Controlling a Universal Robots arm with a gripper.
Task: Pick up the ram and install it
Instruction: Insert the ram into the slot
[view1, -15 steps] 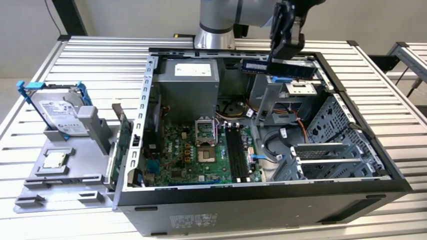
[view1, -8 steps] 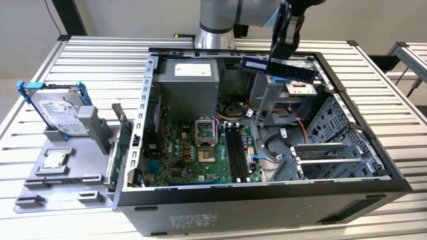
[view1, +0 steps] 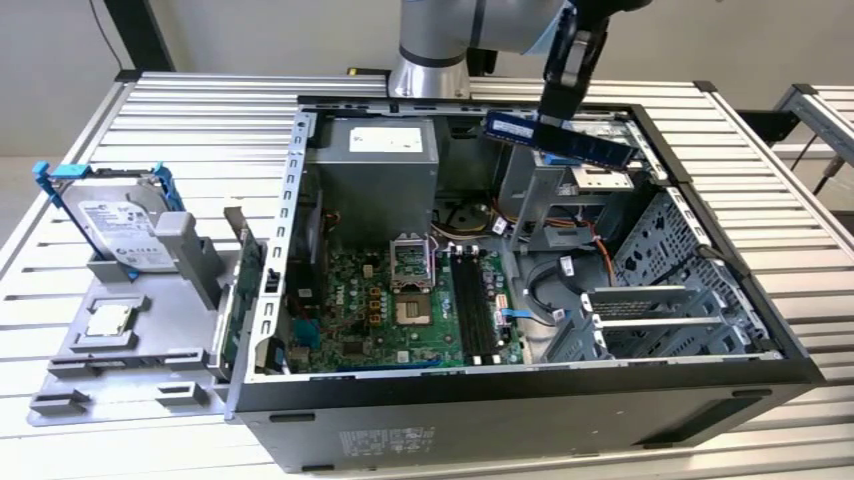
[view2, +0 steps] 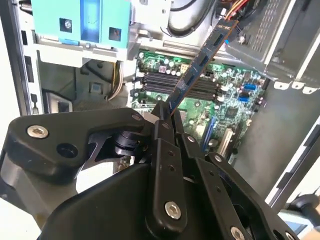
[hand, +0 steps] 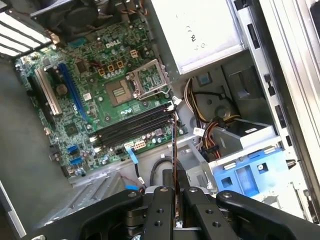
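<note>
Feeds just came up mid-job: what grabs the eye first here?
The end effector holds the ram in the air above the open computer case, near its far side in the exterior view. Below, the green motherboard lies exposed, its black memory slots looking empty. A hard drive in blue brackets stands outside the case, at the exterior view's left.

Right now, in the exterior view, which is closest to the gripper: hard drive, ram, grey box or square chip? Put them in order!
1. ram, clamped in the gripper above the case.
2. grey box, inside the case, toward the exterior view's left.
3. hard drive, outside the case, farther left.
4. square chip, on the tray, beyond the hard drive.
</note>
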